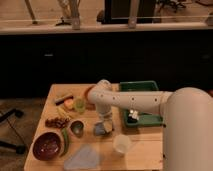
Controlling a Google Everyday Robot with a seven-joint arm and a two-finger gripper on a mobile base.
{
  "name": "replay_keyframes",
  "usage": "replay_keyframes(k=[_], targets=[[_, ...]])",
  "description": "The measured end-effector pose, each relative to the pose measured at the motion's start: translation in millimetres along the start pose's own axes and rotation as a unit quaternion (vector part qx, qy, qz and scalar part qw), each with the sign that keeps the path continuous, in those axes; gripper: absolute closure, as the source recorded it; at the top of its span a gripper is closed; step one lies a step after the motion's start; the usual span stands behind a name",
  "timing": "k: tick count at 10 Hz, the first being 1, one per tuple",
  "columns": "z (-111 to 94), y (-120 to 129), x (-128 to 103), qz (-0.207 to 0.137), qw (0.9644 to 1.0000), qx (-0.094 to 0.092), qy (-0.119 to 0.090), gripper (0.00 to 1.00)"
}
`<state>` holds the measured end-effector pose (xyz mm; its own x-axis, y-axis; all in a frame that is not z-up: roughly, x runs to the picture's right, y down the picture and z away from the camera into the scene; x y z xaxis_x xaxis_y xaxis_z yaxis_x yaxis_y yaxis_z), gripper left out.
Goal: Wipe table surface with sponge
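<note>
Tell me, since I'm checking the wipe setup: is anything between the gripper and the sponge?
Nothing visible. The gripper already holds the sponge on the table surface, with no object between them; the small bowl and cup sit off to either side.
</note>
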<state>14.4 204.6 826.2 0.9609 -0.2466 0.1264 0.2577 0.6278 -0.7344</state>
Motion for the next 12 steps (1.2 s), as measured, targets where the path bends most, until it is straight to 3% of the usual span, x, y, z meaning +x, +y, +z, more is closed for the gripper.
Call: replay_keyframes(k=[4,7,10,12], targets=[[19,-34,23,0.035,0.9993,0.002,0.015,1.0],[9,-61,22,0.037,0.9989,0.026,0.014,1.0],[0,-66,-2,0.005,0.9994,0.034,-0.009,1.0],[5,-58,-13,-0.011,0.9993,0.019,-0.031,1.0]])
